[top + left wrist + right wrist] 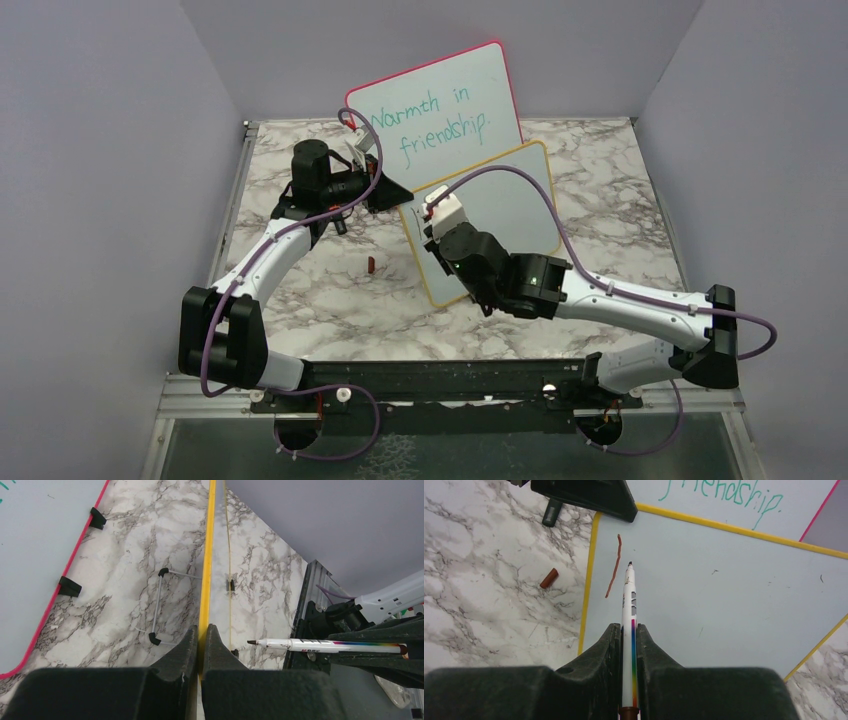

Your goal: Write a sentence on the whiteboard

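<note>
The whiteboard, with its yellow frame, stands tilted on the marble table. My left gripper is shut on its upper left edge; in the left wrist view the yellow frame runs straight between the fingertips of the left gripper. My right gripper is shut on a white marker with a rainbow stripe, tip pointing at the whiteboard. Of the sentence, one long reddish-brown stroke shows near the board's left edge, just left of the tip. Whether the tip touches the board is unclear.
A pink-framed board with teal writing leans behind the whiteboard. The marker's brown cap lies on the table left of the board. A wire stand sits on the marble between the two boards. Purple walls close in on three sides.
</note>
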Tool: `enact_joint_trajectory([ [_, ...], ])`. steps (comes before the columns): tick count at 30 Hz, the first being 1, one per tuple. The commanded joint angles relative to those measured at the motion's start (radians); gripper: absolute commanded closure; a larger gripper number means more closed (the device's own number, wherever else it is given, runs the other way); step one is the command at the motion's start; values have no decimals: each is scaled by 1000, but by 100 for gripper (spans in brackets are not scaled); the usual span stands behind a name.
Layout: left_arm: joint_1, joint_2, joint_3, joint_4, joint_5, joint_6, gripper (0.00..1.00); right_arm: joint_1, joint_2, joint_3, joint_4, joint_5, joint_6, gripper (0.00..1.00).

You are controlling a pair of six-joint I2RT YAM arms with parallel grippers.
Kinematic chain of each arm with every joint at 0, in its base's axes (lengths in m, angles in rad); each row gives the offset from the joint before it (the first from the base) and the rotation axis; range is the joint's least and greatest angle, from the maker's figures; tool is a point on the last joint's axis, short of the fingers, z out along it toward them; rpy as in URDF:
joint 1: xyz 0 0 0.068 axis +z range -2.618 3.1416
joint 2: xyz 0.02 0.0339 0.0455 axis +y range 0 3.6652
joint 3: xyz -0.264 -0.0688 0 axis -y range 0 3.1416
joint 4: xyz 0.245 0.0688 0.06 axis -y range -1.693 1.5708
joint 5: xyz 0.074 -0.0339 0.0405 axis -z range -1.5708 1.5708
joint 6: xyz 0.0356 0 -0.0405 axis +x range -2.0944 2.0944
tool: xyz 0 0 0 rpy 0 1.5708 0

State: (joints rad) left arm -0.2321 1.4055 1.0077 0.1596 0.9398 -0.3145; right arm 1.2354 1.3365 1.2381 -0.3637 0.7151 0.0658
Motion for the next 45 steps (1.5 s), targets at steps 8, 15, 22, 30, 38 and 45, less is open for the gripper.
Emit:
enact_joint_trajectory([
  [8, -3, 9, -17, -17, 16, 14, 100, -15, 29, -20, 114, 79, -40, 99],
  [15, -4, 10, -17, -17, 17, 13, 100, -37, 52, -15, 115, 72, -40, 99],
  [22, -4, 13, -15, -17, 20, 14, 100, -55, 64, -15, 116, 61, -37, 99],
  [30, -4, 19, -14, -17, 22, 14, 100, -65, 71, -16, 129, 49, -40, 99],
  [38, -4, 20, -14, -16, 23, 14, 100, -73, 76, -16, 127, 33, -40, 99],
  [45, -4, 23, -11, -17, 25, 14, 100, -73, 83, 2, 70, -14, -28, 99],
])
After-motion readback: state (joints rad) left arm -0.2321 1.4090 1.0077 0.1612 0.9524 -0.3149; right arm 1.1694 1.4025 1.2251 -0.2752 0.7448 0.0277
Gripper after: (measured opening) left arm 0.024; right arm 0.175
